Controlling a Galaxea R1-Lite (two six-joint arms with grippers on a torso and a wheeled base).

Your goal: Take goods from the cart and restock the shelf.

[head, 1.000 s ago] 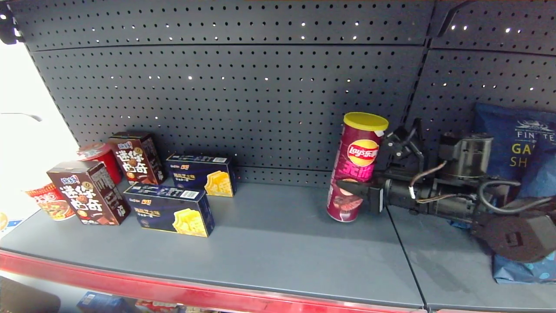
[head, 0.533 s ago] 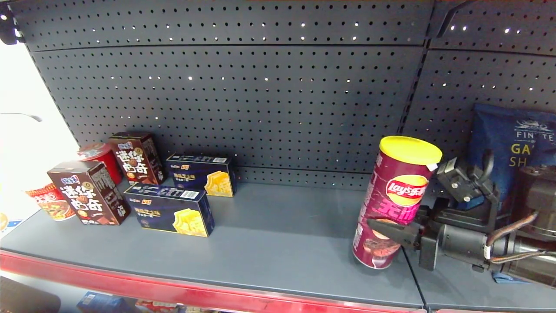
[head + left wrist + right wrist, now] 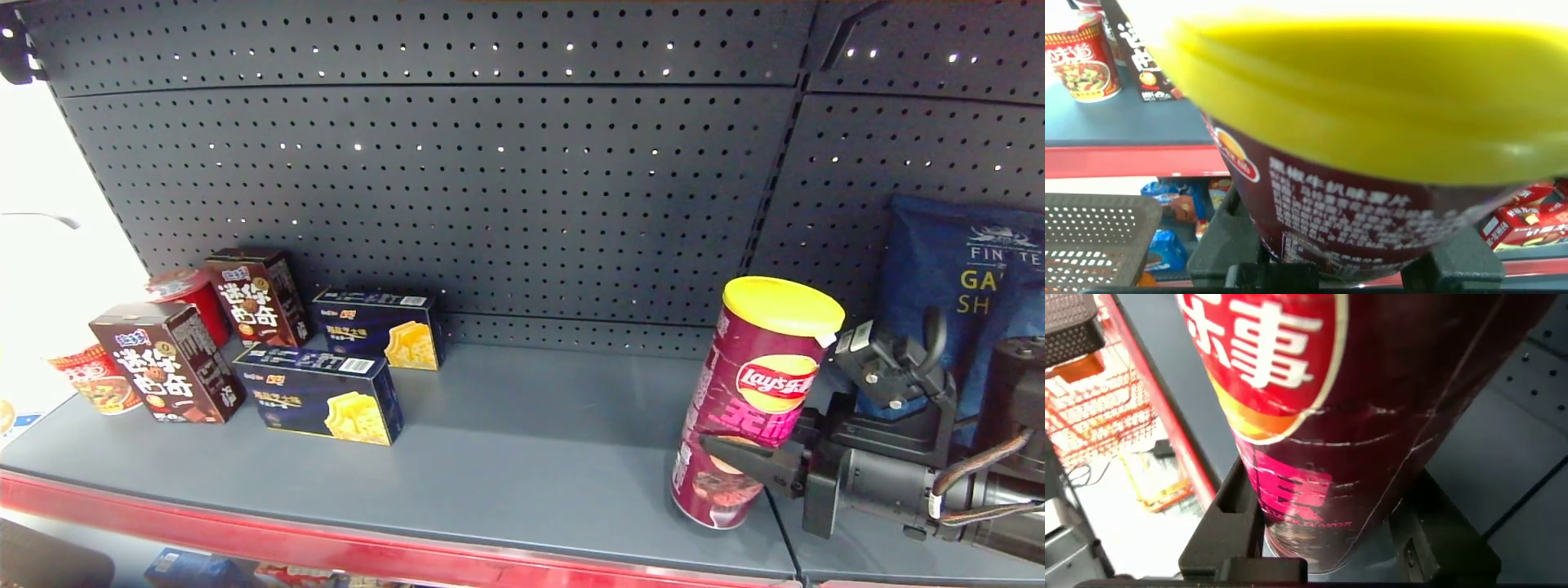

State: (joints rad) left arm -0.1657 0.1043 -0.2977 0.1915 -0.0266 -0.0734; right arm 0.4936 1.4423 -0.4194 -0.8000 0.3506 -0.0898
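Note:
A maroon chips can [image 3: 759, 400] with a yellow lid leans slightly at the front right of the grey shelf [image 3: 522, 441], by the seam between two shelf boards. My right gripper [image 3: 722, 457] is shut on its lower half, coming in from the right. Whether the can's base touches the shelf I cannot tell. The right wrist view has the same can [image 3: 1315, 416] held in the right gripper [image 3: 1331, 539]. In the left wrist view my left gripper [image 3: 1343, 261] is shut on a second maroon can [image 3: 1372, 204] with a yellow lid [image 3: 1372, 90], held in front of the shelf's edge.
Brown and dark blue snack boxes [image 3: 326, 392] and red noodle cups [image 3: 90, 380] fill the shelf's left end. A blue bag [image 3: 971, 278] leans at the back right. Pegboard backs the shelf; a red strip [image 3: 326, 547] edges its front. A grey mesh cart basket [image 3: 1094, 237] sits lower down.
My right gripper has carried the chips can from near the pegboard toward the shelf's front right, closer to the camera. The goods on the left have not moved.

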